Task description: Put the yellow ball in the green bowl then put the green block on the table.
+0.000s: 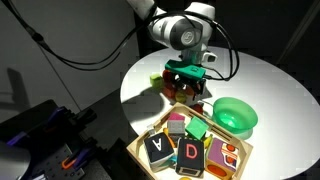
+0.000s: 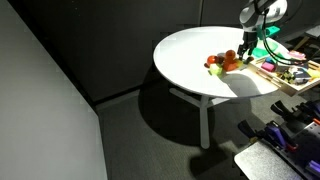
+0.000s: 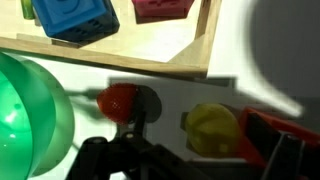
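In the wrist view the yellow ball (image 3: 212,128) lies on the white table (image 3: 200,92), between the dark fingers of my gripper (image 3: 200,158). The jaws are spread wide on either side of the ball and hold nothing. The green bowl (image 3: 28,112) fills the left edge, with a strawberry (image 3: 118,100) between it and the yellow ball. In an exterior view the gripper (image 1: 186,88) hangs low over the table (image 1: 270,80), beside the green bowl (image 1: 235,115). The green block (image 1: 197,131) sits in the wooden tray (image 1: 140,152) among other blocks.
The wooden tray (image 3: 150,58) borders the ball area and holds a blue block (image 3: 70,18), a red block (image 3: 165,10) and dark blocks marked A (image 1: 159,148) and D (image 1: 190,152). Several small balls (image 2: 222,63) lie near the gripper (image 2: 246,55). An orange-red object (image 3: 262,128) sits right of the yellow ball.
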